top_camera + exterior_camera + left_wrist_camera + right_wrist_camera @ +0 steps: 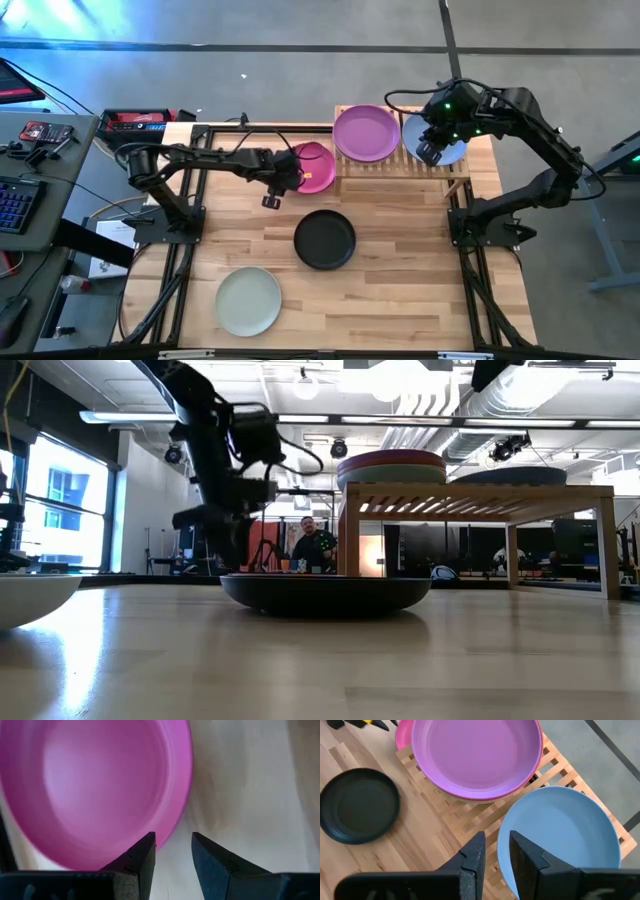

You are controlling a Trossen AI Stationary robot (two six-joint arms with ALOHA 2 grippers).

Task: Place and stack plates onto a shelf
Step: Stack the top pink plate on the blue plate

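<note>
The magenta plate (95,790) lies flat on the bench just ahead of my left fingers (172,855), which stand open. It looks stiff, light and slick; I would pinch its thin rim. My right fingers (495,857) hover slightly apart, empty, over the blue plate (560,835) on the shelf (470,820), beside the purple-topped stack (475,755). The black plate (324,239) sits clear.
</note>
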